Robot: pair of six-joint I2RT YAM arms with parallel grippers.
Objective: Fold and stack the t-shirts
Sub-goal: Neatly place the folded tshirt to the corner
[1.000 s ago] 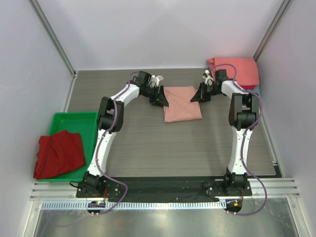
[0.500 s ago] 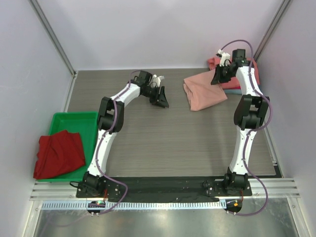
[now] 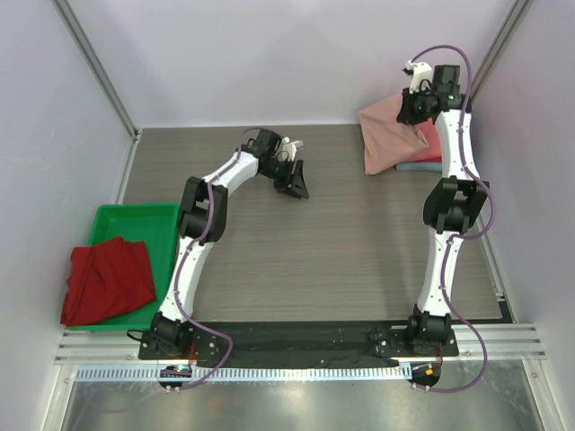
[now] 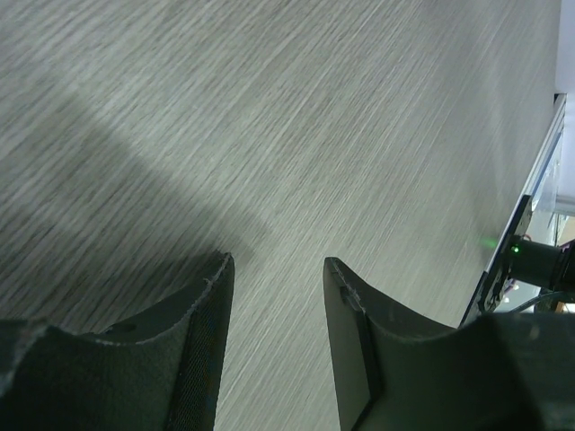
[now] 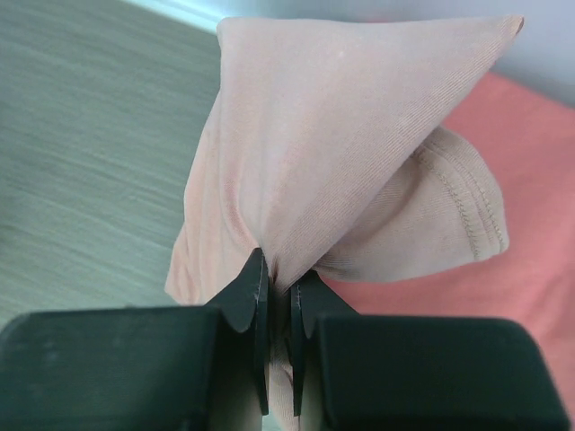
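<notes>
My right gripper [image 3: 415, 115] is shut on the folded dusty-pink t-shirt [image 3: 386, 137] and holds it raised at the far right, over the coral-red t-shirt [image 3: 431, 144] that lies on a blue-grey one [image 3: 418, 165]. In the right wrist view the pink shirt [image 5: 341, 153] hangs from the closed fingertips [image 5: 258, 278], with coral-red cloth [image 5: 503, 296] behind it. My left gripper [image 3: 297, 187] is open and empty just above the bare tabletop, as the left wrist view [image 4: 274, 269] shows. A dark red t-shirt [image 3: 106, 278] lies crumpled in the green tray.
The green tray [image 3: 160, 224] sits at the left edge of the table. White walls and metal posts enclose the far and side edges. The arms' bases stand on a black rail at the near edge.
My right gripper has lifted the pink t-shirt from the table's middle and carried it right and back, over the stack in the far right corner. My left arm has barely moved.
</notes>
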